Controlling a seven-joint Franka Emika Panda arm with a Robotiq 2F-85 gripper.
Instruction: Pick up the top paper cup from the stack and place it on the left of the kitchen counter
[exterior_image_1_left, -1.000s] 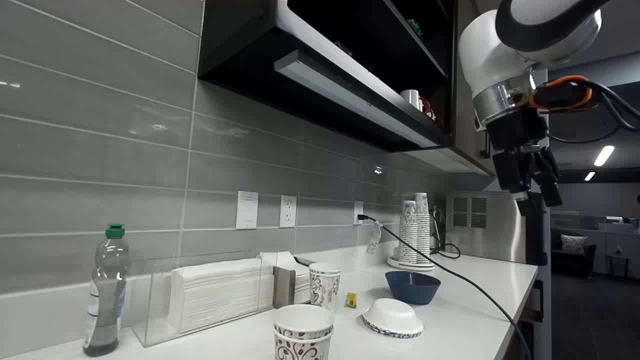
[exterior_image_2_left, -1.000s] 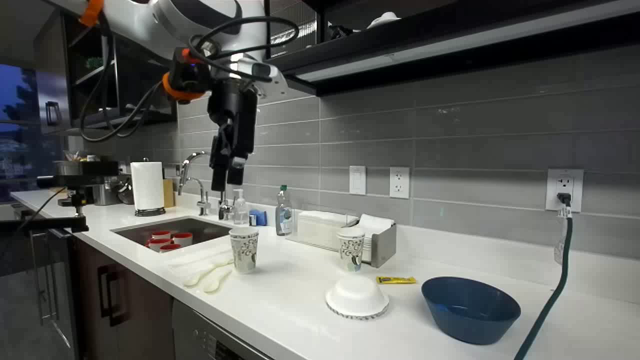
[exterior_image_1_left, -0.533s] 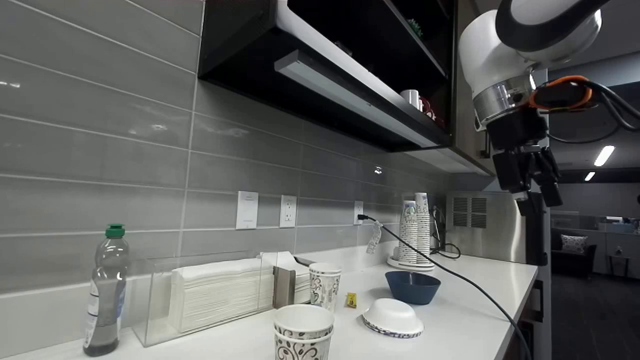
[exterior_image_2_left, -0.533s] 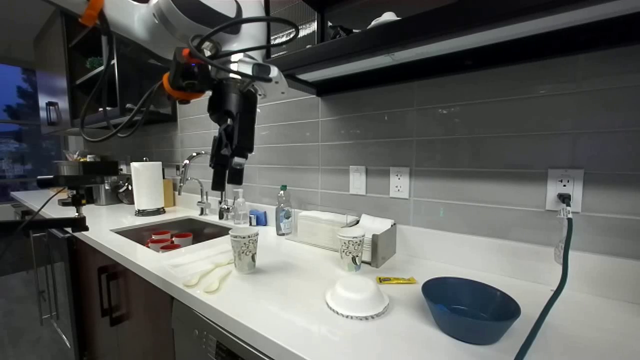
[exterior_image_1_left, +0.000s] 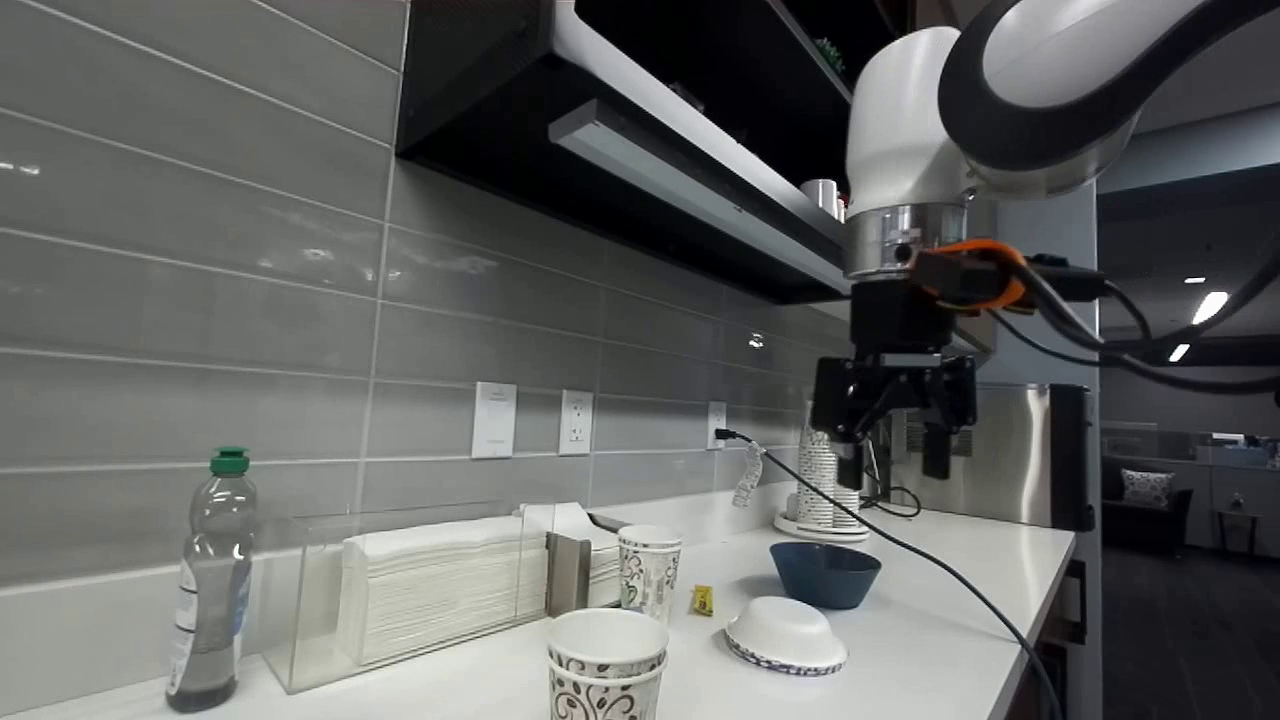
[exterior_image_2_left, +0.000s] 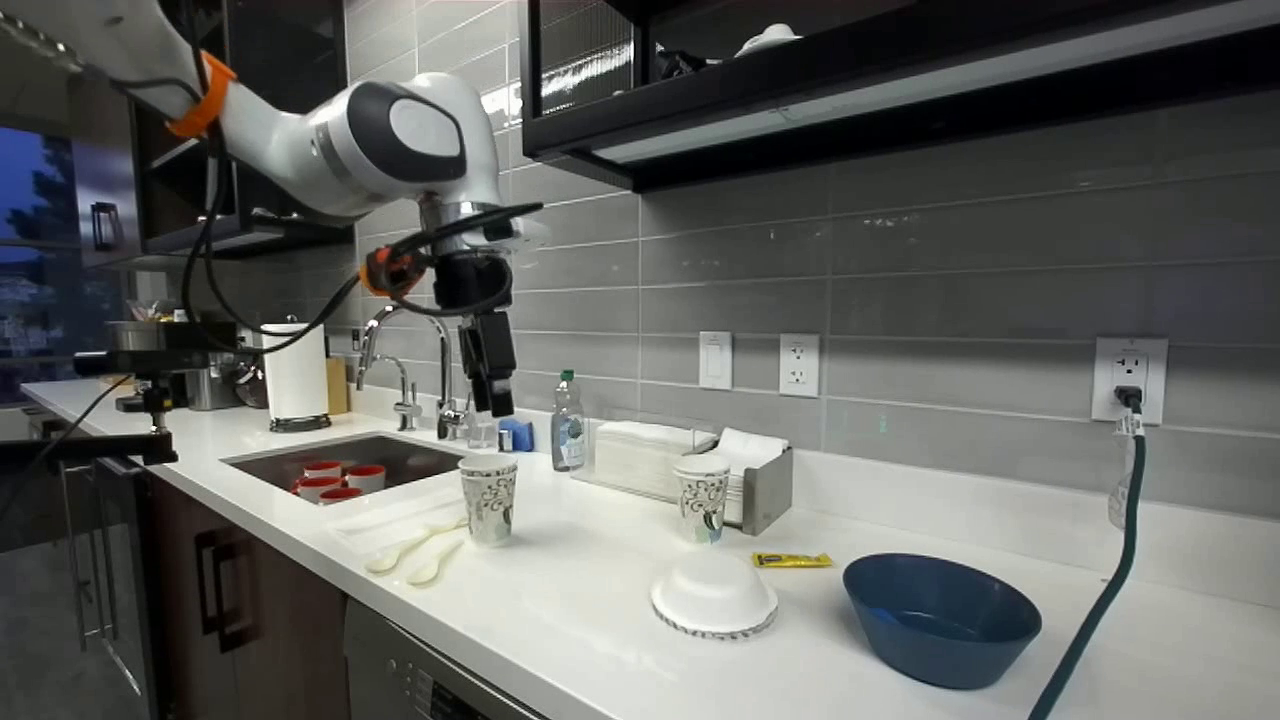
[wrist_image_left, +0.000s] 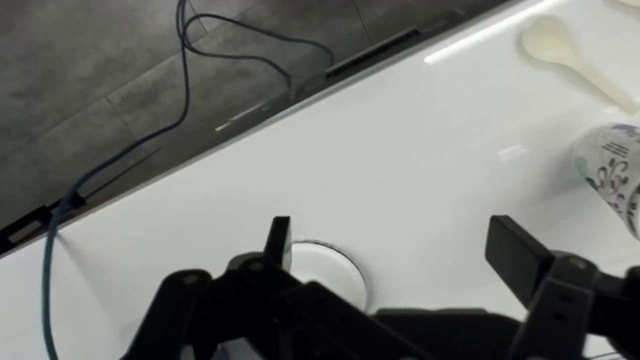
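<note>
Hangs above the white worktop (exterior_image_2_left: 580, 605) with the gripper (exterior_image_1_left: 893, 465) spread wide apart, higher than two upright patterned stacks (exterior_image_2_left: 490, 510) with a top cup (exterior_image_1_left: 607, 645) nested in each, just beside the spoons (exterior_image_2_left: 424, 573) near the sink (exterior_image_2_left: 420, 459) and just beside the napkin holder (exterior_image_2_left: 768, 492), near the yellow packet (exterior_image_2_left: 792, 560) and upturned bowl (exterior_image_2_left: 714, 595)

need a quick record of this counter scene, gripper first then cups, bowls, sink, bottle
gripper: open, holding nothing, above the kitchen counter
first cup stack: upright, nearer the sink, pale spoons beside it
its top paper cup: nested in the stack
second cup stack: upright, by the napkin holder
blue bowl: upright
white bowls: upside down
sink: holds red-and-white mugs
green-capped bottle: upright
</note>
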